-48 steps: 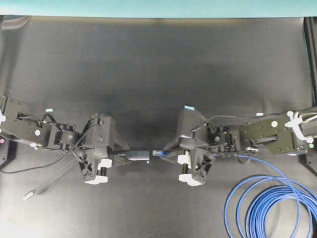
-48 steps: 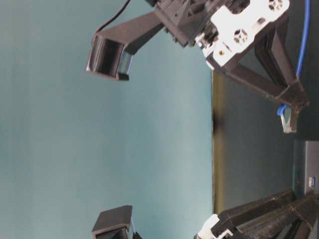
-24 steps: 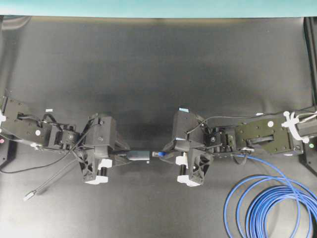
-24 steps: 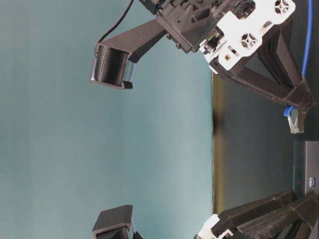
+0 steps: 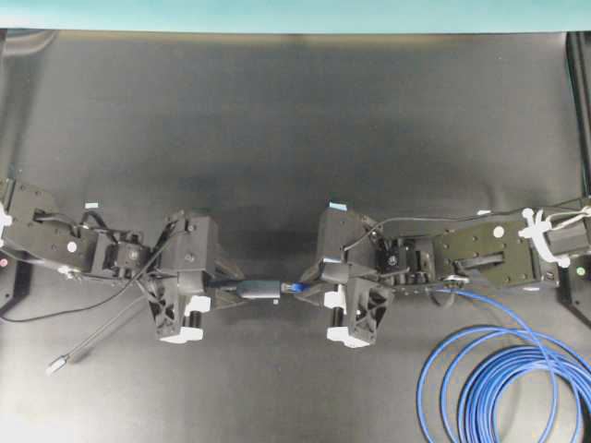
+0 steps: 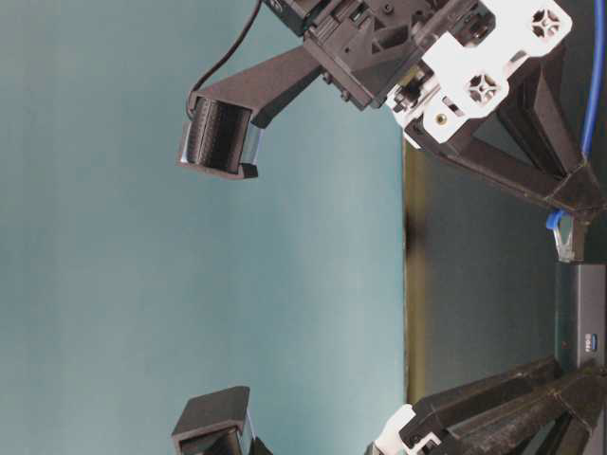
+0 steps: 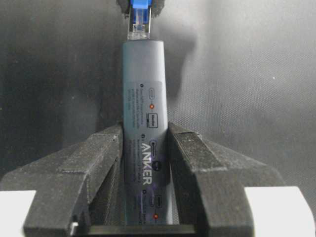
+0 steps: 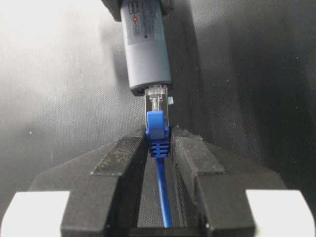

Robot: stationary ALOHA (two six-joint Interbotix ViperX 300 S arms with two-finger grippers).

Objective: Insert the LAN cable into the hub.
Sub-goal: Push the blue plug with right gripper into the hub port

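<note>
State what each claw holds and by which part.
Left claw grips the hub by its rear half; right claw pinches the LAN cable at its blue boot.

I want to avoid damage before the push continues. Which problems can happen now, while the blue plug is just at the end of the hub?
1. The LAN cable plug has only its tip at the hub port; it looks slightly off the hub's axis, so it may jam.
2. The right gripper pinches only the narrow boot, so the plug might slip back.
3. The left gripper holds the hub far from the port end, so pushing could tilt it.
</note>
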